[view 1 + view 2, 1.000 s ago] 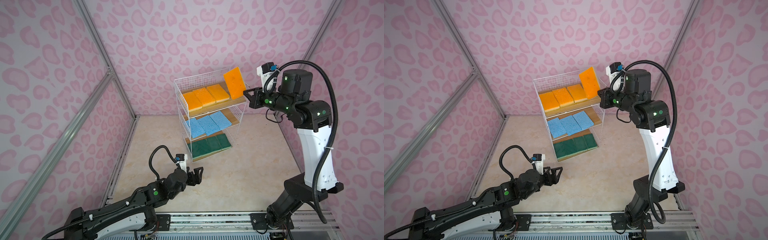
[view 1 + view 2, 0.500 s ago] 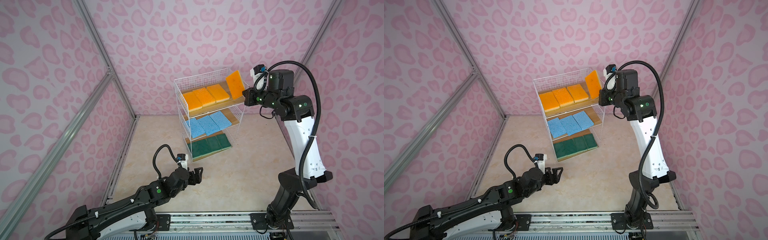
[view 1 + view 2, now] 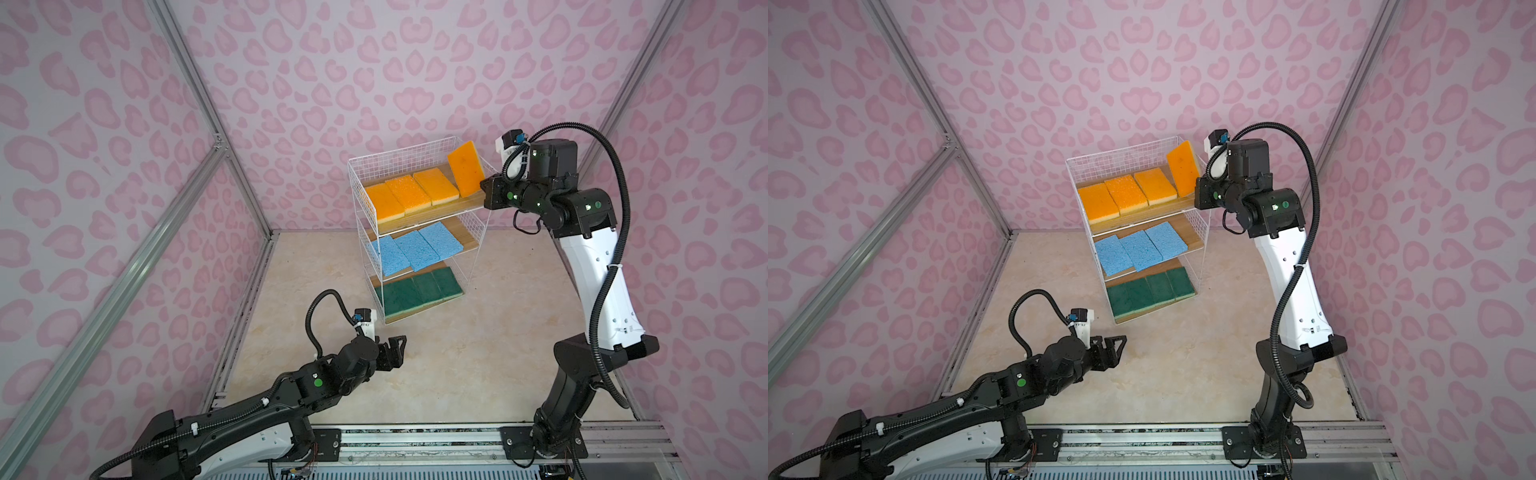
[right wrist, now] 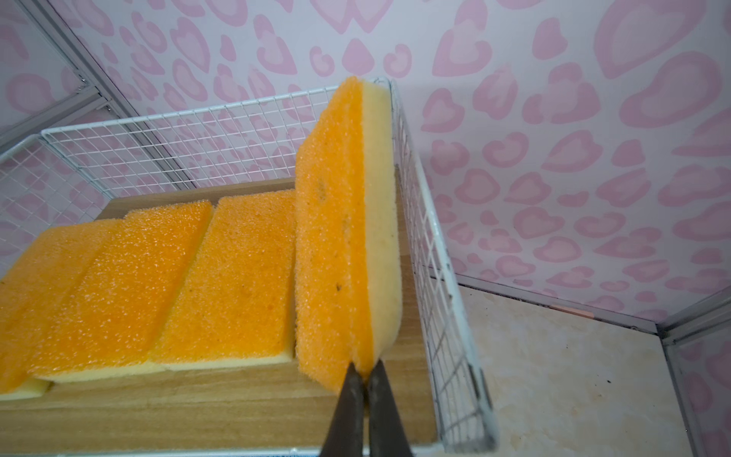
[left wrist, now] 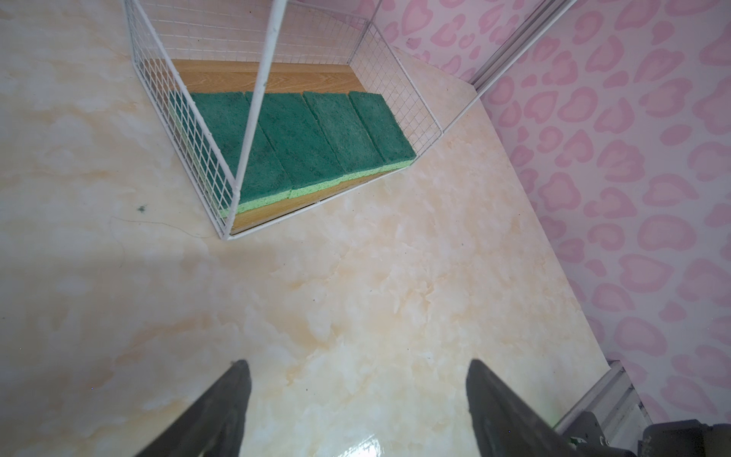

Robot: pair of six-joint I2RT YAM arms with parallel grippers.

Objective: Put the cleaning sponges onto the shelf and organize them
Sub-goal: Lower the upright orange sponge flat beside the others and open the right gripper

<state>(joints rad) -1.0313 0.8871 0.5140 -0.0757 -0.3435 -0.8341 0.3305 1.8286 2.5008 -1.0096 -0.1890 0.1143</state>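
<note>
Eleven cleaning sponges (image 3: 1140,249) are all at the shelf (image 3: 395,164), sorted by colour, one colour per board.

Top board: three orange-topped sponges (image 3: 409,194) lie flat side by side with their yellow bases down. Their long axes run from shelf front to back, slightly skewed. A fourth orange sponge (image 3: 466,168) is held tilted upward at the shelf end nearest the right arm, between the flat three and the wire side wall. Its grainy orange face is turned to the flat three and its yellow base to the wire. Its long axis slants up from the shelf front toward the back grid, and the far end reaches the wire rim. The right gripper (image 4: 366,372) pinches its near lower corner, jaws almost together on squashed foam.

Middle board: three porous light blue sponges (image 3: 415,249) lie flat, with the same front-to-back lie.

Lowest board: four dark green sponges (image 5: 300,138) lie flat, paler green bases showing along the shelf front.

The left gripper (image 5: 357,362) is empty with its fingers wide apart. It hangs over the tabletop (image 3: 478,353) near the front corner of the lowest board, clear of it.

Hard to make out:
- I cannot tell whether the tilted sponge's lower edge touches the board.
- In both top views the right gripper's fingers merge with its dark body.
- The wrist views crop both pairs of fingers.
- Wire grid crosses the end green sponge.
</note>
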